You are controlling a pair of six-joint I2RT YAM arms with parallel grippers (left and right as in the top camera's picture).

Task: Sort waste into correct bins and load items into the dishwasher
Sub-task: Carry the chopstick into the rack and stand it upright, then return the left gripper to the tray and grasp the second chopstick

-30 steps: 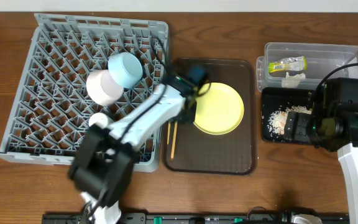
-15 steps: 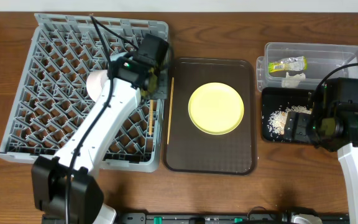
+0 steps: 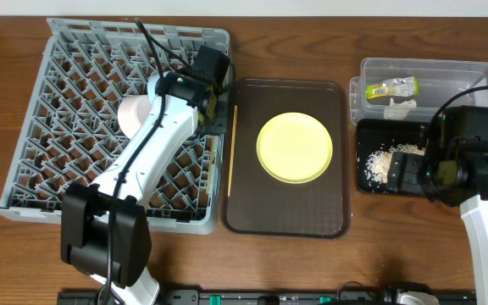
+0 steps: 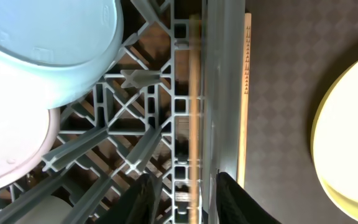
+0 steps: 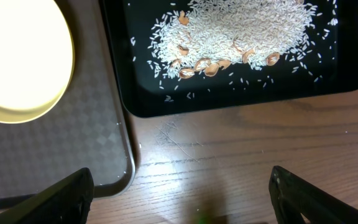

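Hovering at the 3 o'clock wall of the dish rack (image 3: 24,161), the left claw (image 4: 187,199) stands narrowly parted, one chopstick (image 4: 194,118) between its jaws; the second chopstick (image 4: 246,93) lies on the brown tray (image 4: 278,62) at 3 o'clock, one light blue bowl (image 4: 55,43) and one white bowl (image 4: 5,149) at 10; the right claw (image 5: 179,199) gapes wide, holding nothing

One chopstick (image 4: 194,106) now in dish rack (image 3: 62,152)

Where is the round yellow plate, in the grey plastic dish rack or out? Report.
Out: the plate lies on the brown serving tray.

Overhead straight down on whole table (image 3: 396,254), wrist views close, downward, sharing yellow plate (image 4: 353,130) (image 5: 17,56)
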